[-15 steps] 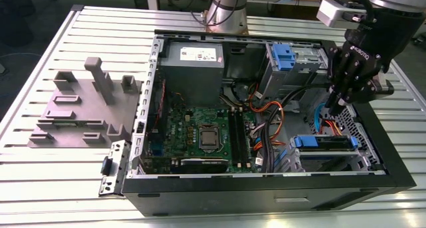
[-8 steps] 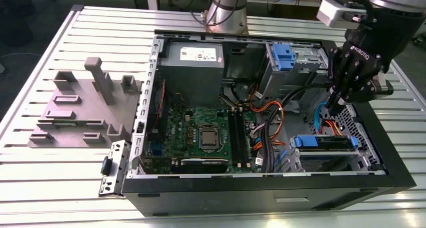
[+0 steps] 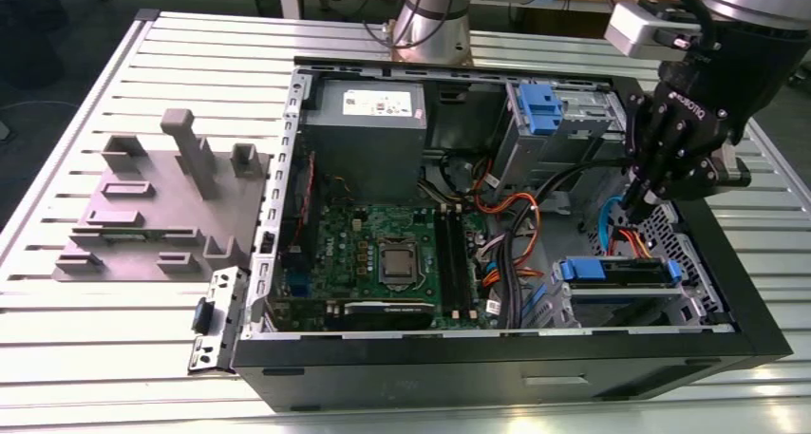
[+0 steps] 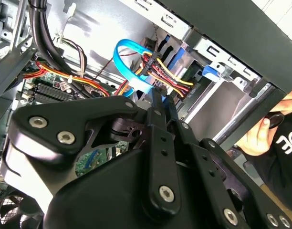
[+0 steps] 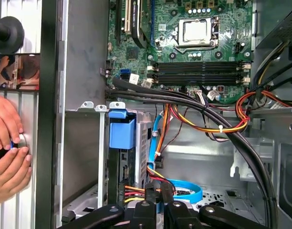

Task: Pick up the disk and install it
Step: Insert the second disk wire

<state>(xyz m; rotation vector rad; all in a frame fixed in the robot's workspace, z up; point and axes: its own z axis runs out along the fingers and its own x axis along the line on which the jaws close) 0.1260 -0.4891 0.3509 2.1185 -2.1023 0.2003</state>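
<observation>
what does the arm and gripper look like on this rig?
Silver-grey tubular arm with a bulky dark wrist carrying a small white box. The gripper is matt black: flat linkage bars joined by silver screws, narrow black fingers, white lettering on its body.

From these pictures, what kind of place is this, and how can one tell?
Probably a robotics lab or test bench. An open computer case lies on a slatted metal table, a robot arm's gripper reaches inside it, and a grey fixture plate sits beside it.
</observation>
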